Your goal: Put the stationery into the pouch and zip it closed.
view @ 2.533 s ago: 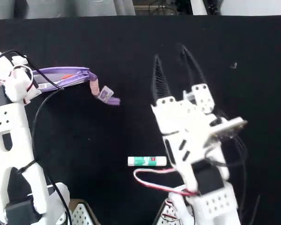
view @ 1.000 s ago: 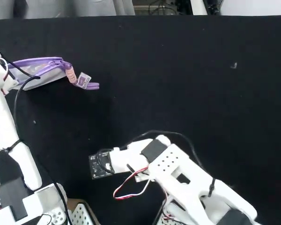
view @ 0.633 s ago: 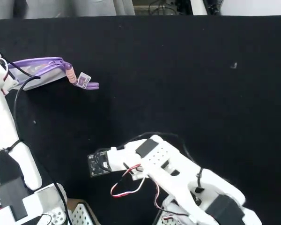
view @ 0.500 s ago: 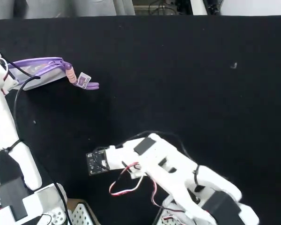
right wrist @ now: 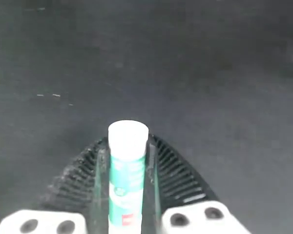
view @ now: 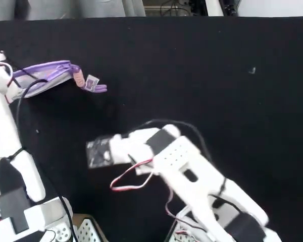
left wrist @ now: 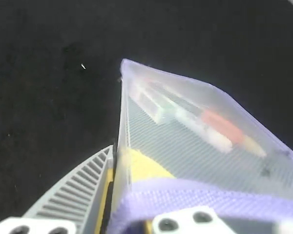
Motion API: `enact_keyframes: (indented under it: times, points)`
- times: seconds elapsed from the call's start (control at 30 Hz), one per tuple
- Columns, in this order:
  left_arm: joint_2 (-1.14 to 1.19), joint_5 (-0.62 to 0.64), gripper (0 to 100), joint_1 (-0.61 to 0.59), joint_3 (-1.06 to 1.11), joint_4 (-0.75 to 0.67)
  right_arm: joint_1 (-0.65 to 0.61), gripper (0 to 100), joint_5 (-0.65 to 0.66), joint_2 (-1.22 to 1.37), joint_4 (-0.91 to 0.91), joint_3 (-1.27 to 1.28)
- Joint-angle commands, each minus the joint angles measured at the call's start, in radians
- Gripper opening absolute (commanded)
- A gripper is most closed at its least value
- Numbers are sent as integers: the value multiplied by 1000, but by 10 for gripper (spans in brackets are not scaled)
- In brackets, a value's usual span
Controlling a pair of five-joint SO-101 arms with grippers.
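Observation:
A translucent pouch (view: 43,75) with purple trim hangs at the far left of the black table, and my left gripper (view: 12,84) is shut on its end. Its zip pull with a pink charm (view: 81,80) dangles on the right. In the left wrist view the pouch (left wrist: 195,146) holds pens and a yellow item, pinched at my left gripper (left wrist: 118,163). My right gripper (right wrist: 128,146) is shut on a green and white glue stick (right wrist: 127,180), cap end outward. The right arm (view: 177,161) lies low at the centre front, its wrist pointing left, below the pouch.
The black table (view: 217,75) stretches wide to the right and back. A red and white cable (view: 126,181) loops under the right arm. The left arm's white base (view: 20,201) stands at the front left corner.
The glue stick that lay on the table is now in my right gripper. The right arm has swung left and come down toward the pouch. The pouch has shifted left.

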Motion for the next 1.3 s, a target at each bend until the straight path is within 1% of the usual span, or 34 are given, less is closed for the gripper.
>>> enact_keyframes:
  times: [0.0,0.13,0.4,0.5,0.63,0.73,0.9,0.97,1.07,1.17,1.27]
  points:
    - [-14,-6,30,30,-117,84,121,11,8,-137,-5,-65]
    - [-14,-6,30,111,-159,141,192,11,8,-272,-25,-99]
    - [-14,0,30,329,-292,270,204,11,5,-475,-26,-179]
    - [-12,2,30,414,-357,328,212,11,-55,-526,-54,-211]
    - [-6,23,30,506,-381,365,282,11,-153,-582,-152,-234]
    - [-3,29,30,533,-363,361,321,11,-224,-621,-229,-232]
    - [-3,31,30,535,-297,313,321,11,-402,-665,-336,-229]
    - [-3,31,30,545,-277,301,293,11,-470,-668,-388,-228]
    - [-3,31,30,582,-257,295,242,11,-534,-667,-468,-203]
    - [-3,31,30,595,-255,295,173,11,-586,-673,-589,-133]
    - [-3,31,30,591,-254,295,150,11,-651,-673,-733,-45]
